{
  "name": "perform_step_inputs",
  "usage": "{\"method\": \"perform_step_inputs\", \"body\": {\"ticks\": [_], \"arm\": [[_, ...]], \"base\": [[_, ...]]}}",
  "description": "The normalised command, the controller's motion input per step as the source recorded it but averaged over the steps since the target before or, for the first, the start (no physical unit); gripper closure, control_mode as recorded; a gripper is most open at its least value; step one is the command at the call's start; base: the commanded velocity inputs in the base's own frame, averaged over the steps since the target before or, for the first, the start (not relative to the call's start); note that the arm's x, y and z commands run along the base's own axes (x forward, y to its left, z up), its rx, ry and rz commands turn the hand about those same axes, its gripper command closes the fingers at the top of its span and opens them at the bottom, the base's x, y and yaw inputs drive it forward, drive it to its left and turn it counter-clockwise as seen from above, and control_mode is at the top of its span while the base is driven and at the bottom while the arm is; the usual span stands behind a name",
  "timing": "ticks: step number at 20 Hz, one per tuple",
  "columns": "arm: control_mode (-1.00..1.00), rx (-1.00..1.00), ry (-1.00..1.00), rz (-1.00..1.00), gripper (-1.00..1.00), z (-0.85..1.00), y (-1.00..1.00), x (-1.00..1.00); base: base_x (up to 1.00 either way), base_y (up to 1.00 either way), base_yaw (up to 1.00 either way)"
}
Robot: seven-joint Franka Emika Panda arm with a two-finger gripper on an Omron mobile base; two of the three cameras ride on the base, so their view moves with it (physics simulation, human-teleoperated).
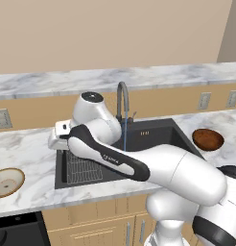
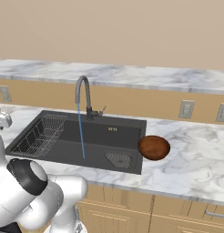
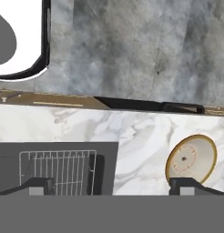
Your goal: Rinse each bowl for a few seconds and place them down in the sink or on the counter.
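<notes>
Three wall outlets (image 1: 3,118) (image 1: 204,100) (image 1: 232,98) sit below the raised marble ledge (image 1: 115,78).

tan bowl (image 1: 8,182) — cut by frame edge | rack (image 1: 84,168) — seemingly half-hidden behind arm

The white arm (image 1: 139,163) reaches forward and to the left, elbow bent. Its gripper (image 3: 111,185) points down — jaws spread wide, holding nothing.

We find no text we can read. The dark band of the robot's arm (image 1: 112,161) carries a small pale marking, too blurred to make out (it may be a logo). On the back wall of the sink (image 2: 112,129) sits a tiny light mark, also illegible to us.
</notes>
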Motion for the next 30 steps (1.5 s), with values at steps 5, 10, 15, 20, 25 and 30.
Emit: {"method": "perform_step_inputs", "body": {"ticks": [5,10,15,20,25,30], "arm": [[-1.00,0.05,-0.04,0.00,-1.00,-0.14,0.21,0.01],[-1.00,0.06,-0.03,0.00,-1.00,-0.14,0.17,0.00],[-1.00,0.06,-0.01,0.00,-1.00,-0.16,0.16,0.00],[-1.00,0.05,-0.01,0.00,-1.00,-0.16,0.18,0.00],[-1.00,0.05,-0.01,0.00,-1.00,-0.12,0.18,0.04],[-1.00,0.04,0.00,0.00,-1.00,-0.10,0.19,0.09]], "base": [[0.00,0.00,0.00],[0.00,0.00,0.00],[0.00,0.00,0.00],[0.00,0.00,0.00],[0.00,0.00,0.00],[0.00,0.00,0.00]]}}
